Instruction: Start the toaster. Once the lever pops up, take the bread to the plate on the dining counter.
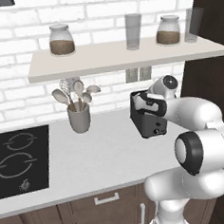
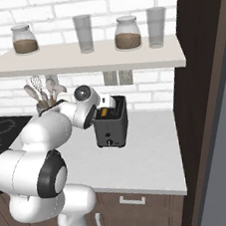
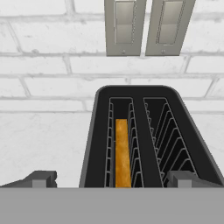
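Bright even rendered light, soft faint shadows, no glare, slightly coarse, mildly blurred edges

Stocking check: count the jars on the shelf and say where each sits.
2. One jar sits near the shelf's left end, left of a tall glass. The other jar sits toward the right end, between that glass and a second glass. None seems hidden.

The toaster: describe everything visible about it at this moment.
The small boxy dark grey two-slot toaster stands upright on the pale worktop, near the white brick wall below two light switches. Wire guides line both slots. The slot on the left in the hand view holds a golden-brown bread slice standing on edge; the other is empty. A tiny pale knob sits low on its narrow end face. The open claw hovers just above it, apparently without touching.
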### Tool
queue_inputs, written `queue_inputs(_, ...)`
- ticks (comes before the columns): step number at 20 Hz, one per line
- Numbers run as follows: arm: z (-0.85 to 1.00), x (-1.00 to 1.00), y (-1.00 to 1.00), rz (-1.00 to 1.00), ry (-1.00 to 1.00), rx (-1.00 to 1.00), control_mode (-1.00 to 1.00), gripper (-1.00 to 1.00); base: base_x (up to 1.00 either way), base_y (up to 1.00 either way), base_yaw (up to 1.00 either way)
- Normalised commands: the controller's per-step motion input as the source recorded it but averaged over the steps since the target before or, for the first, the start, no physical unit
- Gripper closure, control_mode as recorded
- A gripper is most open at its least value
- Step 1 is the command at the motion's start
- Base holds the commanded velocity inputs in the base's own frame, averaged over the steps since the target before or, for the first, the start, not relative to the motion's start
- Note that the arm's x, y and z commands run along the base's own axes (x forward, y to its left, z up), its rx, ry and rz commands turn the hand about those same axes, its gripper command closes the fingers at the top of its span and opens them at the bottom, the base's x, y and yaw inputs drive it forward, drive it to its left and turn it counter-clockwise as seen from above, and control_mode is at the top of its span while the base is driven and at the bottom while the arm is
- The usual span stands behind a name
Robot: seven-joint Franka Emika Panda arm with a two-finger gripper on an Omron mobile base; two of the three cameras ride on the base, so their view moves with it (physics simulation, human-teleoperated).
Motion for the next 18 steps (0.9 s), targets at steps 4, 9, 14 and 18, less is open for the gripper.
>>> queue_inputs(4,0.00,0.00,0.00,0.00,0.00,0.00,-1.00,-1.00,0.00,0.00,0.00)
queue_inputs(9,0.00,0.00,0.00,0.00,0.00,0.00,-1.00,-1.00,0.00,0.00,0.00)
queue_inputs(14,0.00,0.00,0.00,0.00,0.00,0.00,-1.00,-1.00,0.00,0.00,0.00)
queue_inputs(18,0.00,0.00,0.00,0.00,0.00,0.00,-1.00,-1.00,0.00,0.00,0.00)
